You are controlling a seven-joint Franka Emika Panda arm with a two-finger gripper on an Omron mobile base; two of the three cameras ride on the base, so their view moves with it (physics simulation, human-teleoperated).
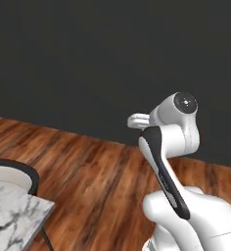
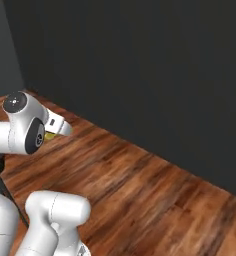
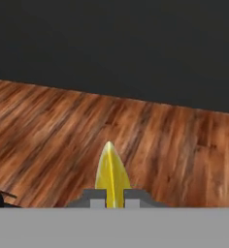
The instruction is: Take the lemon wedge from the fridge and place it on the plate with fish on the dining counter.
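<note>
My gripper is shut on the lemon wedge, a small yellow crescent that points up from between the two fingertips. From the right base view, a bit of the yellow lemon wedge peeks out under the white hand, which hangs over the wooden floor. A corner of the dining counter, white marble with grey veins, sits at the lower left of the left base view, well left of the arm. The fridge and the plate with fish are out of view.
A stool with a black rim and pale seat stands against the counter corner. Wooden floor stretches ahead to a dark wall.
</note>
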